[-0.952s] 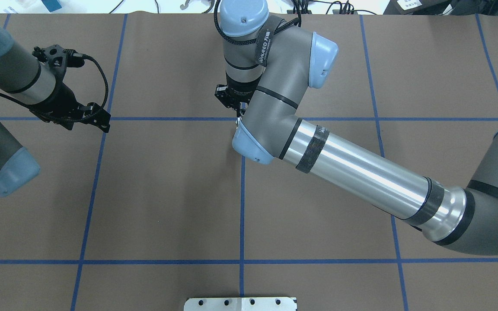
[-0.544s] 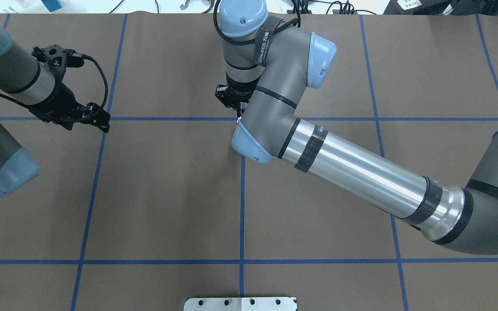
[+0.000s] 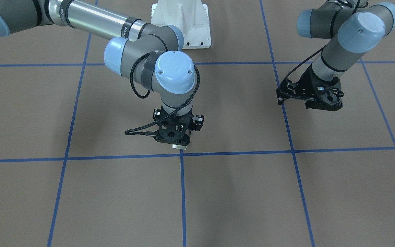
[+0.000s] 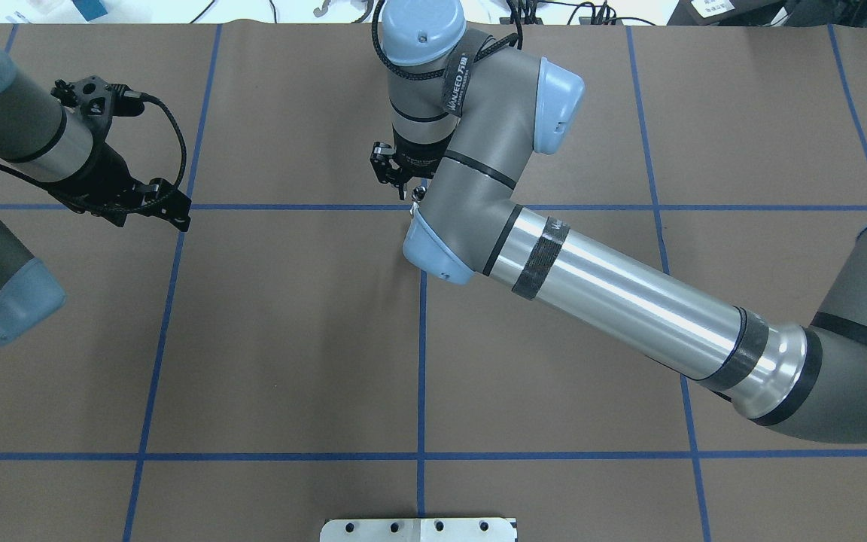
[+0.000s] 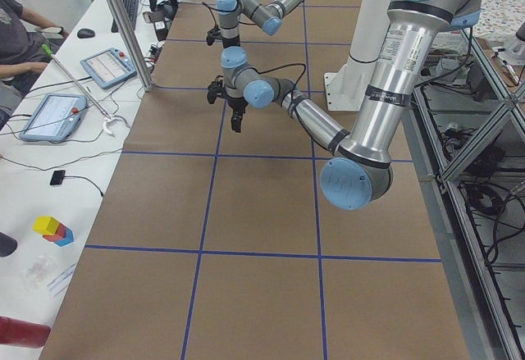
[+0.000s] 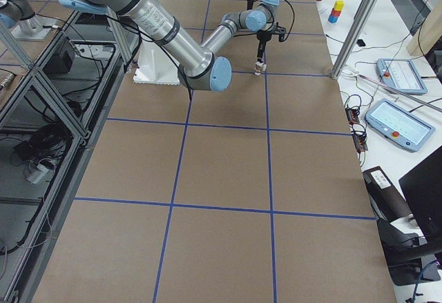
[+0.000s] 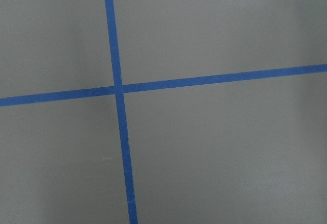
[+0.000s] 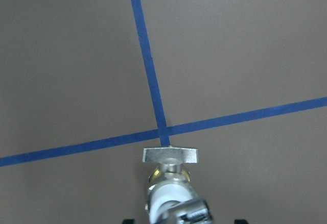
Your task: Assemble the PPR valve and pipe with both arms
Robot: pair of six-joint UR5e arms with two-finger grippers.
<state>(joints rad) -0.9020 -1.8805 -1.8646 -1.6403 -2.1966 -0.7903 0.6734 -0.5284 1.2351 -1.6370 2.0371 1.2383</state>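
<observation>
- brown paper covers the worktop (image 4: 290,339), marked off into squares by blue tape lines (image 4: 421,361).
- two arms work over it: the right arm (image 4: 629,301) reaches across to the middle, and the left arm (image 4: 19,128) hangs over its own side, well apart from the other.
- one white base (image 3: 183,20) stands at the robot's edge of the worktop.
- the right end effector (image 3: 177,141) points straight down and is part open around the one valve (image 8: 168,175) in view.
- the valve is upright: its white tube is up between the fingers, the brass middle is below that, and the flat tab handle (image 8: 170,155) is lowest.
- in the right wrist view the handle sits just at a crossing of two tape lines; i cannot tell whether it touches the paper.
- the left end effector (image 4: 176,213) hovers tilted beside another tape crossing, with nothing seen in it; i cannot tell whether its jaws are apart or together.
- the left wrist view shows only bare paper and one crossing of two tape lines.
- on the side table along the far edge lie two tablets (image 5: 107,66) and (image 5: 51,116) and one small stack of coloured blocks (image 5: 53,230).
- one person's arm (image 5: 16,32) rests at that side table.
</observation>
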